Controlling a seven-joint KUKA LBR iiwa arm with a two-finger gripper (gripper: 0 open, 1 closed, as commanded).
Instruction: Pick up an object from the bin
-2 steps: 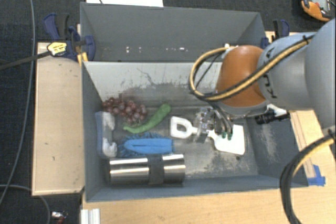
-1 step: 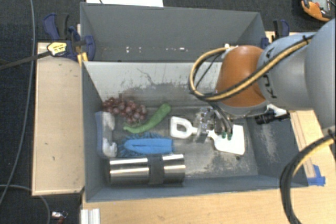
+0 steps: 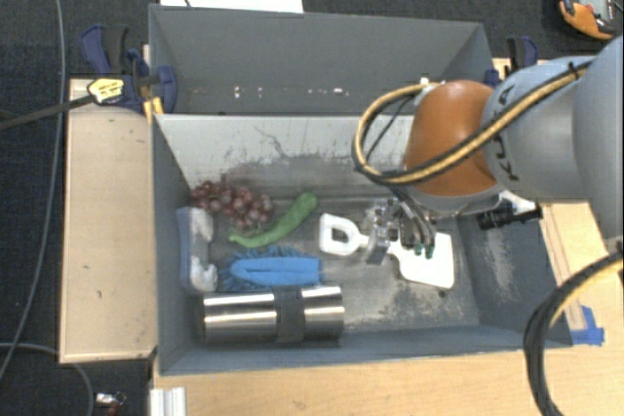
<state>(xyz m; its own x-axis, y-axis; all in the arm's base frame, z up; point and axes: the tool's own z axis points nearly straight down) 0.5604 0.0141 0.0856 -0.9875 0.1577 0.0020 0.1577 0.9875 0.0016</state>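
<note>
Gripper (image 3: 395, 237): low in the right half of the grey bin (image 3: 312, 63), beneath the orange wrist cover (image 3: 448, 146).
Claw state: cannot tell, tips lost in clutter and shadow.
Nearest thing, left: white looped piece (image 3: 338, 236), just beside the gripper on the bin floor.
Nearest thing, right: flat white piece (image 3: 434, 260), partly under the gripper.
Nothing seen held.
Left half of bin: dark grapes (image 3: 234, 202), curved green pod (image 3: 283, 224), blue brush (image 3: 268, 270), blue-grey and white brush-like item (image 3: 195, 248).
Front wall: metal cylinder (image 3: 273, 315) with a dark band, lying flat.
</note>
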